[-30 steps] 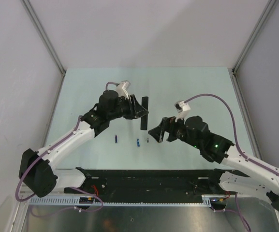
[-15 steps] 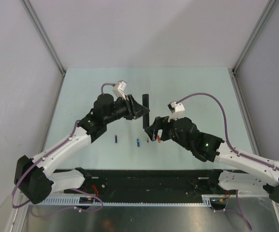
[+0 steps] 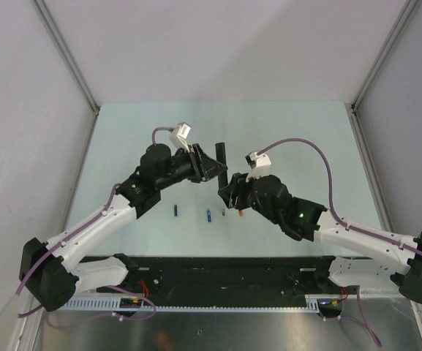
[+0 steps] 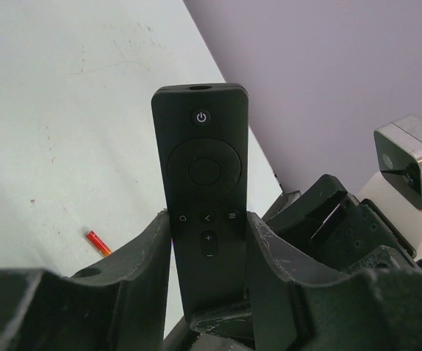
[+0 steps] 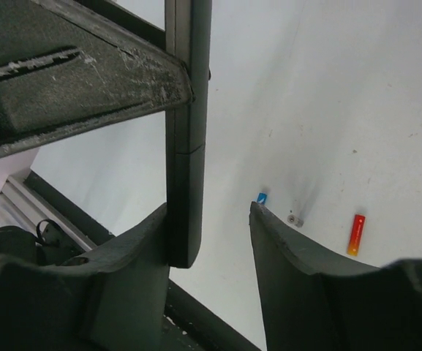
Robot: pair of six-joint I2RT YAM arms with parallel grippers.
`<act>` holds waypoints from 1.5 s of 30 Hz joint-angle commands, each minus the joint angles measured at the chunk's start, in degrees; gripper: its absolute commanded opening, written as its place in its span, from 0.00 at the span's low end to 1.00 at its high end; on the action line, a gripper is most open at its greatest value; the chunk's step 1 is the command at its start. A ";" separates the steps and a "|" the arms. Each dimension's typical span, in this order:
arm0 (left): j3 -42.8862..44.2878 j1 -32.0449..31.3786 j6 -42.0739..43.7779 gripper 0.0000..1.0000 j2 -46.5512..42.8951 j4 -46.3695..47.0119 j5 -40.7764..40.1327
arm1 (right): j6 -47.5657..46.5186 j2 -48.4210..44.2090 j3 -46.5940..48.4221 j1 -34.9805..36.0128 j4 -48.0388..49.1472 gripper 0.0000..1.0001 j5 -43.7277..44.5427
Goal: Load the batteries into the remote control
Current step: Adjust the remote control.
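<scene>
My left gripper [image 3: 214, 167] is shut on the black remote control [image 3: 221, 164] and holds it above the table. In the left wrist view the remote [image 4: 202, 168] stands button side up between the fingers [image 4: 141, 256]. My right gripper [image 3: 229, 196] is open around the remote's lower end [image 5: 187, 146], which lies against one finger [image 5: 134, 248]; the other finger stands apart. On the table lie the dark blue battery [image 3: 175, 210], the lighter blue battery [image 3: 209, 215], the grey-silver battery [image 3: 224, 213] and the orange-red battery [image 3: 240, 213], which also shows in the right wrist view [image 5: 355, 234].
A black rail [image 3: 225, 274] runs along the table's near edge, between the arm bases. Grey walls with metal posts [image 3: 68, 58] close in the pale green table [image 3: 284, 131] at the left, back and right.
My right gripper has moved left and away from me to the remote's lower end. My left gripper has shifted the remote slightly. The orange-red battery now shows on the table.
</scene>
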 commanded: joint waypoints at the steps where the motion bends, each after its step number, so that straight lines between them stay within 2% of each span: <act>1: -0.66 -0.39 -1.53 0.00 -2.19 3.10 0.63 | -0.50 0.69 3.08 -0.40 3.67 0.48 0.72; 5: -1.01 -0.39 -1.97 0.00 -2.11 3.28 0.45 | -0.59 1.04 3.08 -0.31 4.28 0.45 0.72; 9: -1.10 -0.47 -2.15 0.00 -2.02 3.36 0.45 | -0.94 1.31 3.08 -0.31 4.64 0.32 0.29; 12: -1.36 -0.39 -2.24 0.00 -2.19 3.36 -0.51 | -1.55 1.13 3.17 -0.22 4.11 0.12 -0.15; 13: -1.45 -0.47 -2.33 0.03 -2.37 3.36 -0.78 | -1.73 1.05 3.34 -0.14 3.76 0.00 0.19; 14: -1.54 -0.39 -2.33 0.19 -2.46 3.36 -1.13 | -1.90 0.96 3.43 0.21 2.80 0.00 0.46; 15: -1.54 -0.39 -2.33 0.30 -2.54 3.36 -1.65 | -2.43 0.52 3.43 0.39 2.36 0.00 0.81; 16: -1.45 -0.39 -2.15 0.51 -2.46 3.36 -2.01 | -2.87 0.26 3.43 0.65 1.83 0.00 1.51; 17: -1.19 -0.39 -1.98 0.65 -2.46 2.93 -2.71 | -3.57 -0.27 3.61 1.27 0.78 0.00 2.21; 18: -0.67 -0.39 -1.89 0.70 -2.46 2.66 -3.06 | -4.36 -0.53 3.78 1.79 -0.54 0.00 2.65; 19: -0.31 -0.39 -1.89 0.82 -2.80 2.14 -4.63 | -4.89 -0.89 4.05 2.06 -1.24 0.00 3.18; 21: -0.14 -0.21 -2.24 0.96 -3.16 1.26 -6.13 | -5.77 -1.24 4.57 2.93 -3.88 0.00 4.15; 22: -0.22 0.05 -2.59 1.00 -3.33 1.25 -6.75 | -6.56 -1.76 4.66 3.29 -4.76 0.00 5.37; 27: -0.13 1.63 -3.38 1.00 -3.34 0.99 -5.27 | -9.11 -2.82 5.89 5.31 -10.38 0.00 10.99; 31: -1.36 1.28 -3.73 1.00 -4.21 0.99 -4.38 | -11.22 -1.33 8.26 9.08 -14.78 0.00 22.56; 37: -3.47 -1.61 -4.70 0.98 -8.16 0.99 -10.35 | -13.15 3.59 11.86 12.96 -18.74 0.00 34.19; 45: -3.21 -4.78 -5.58 0.96 -8.70 0.99 -14.66 | -13.16 7.72 14.59 16.03 -20.41 0.00 41.06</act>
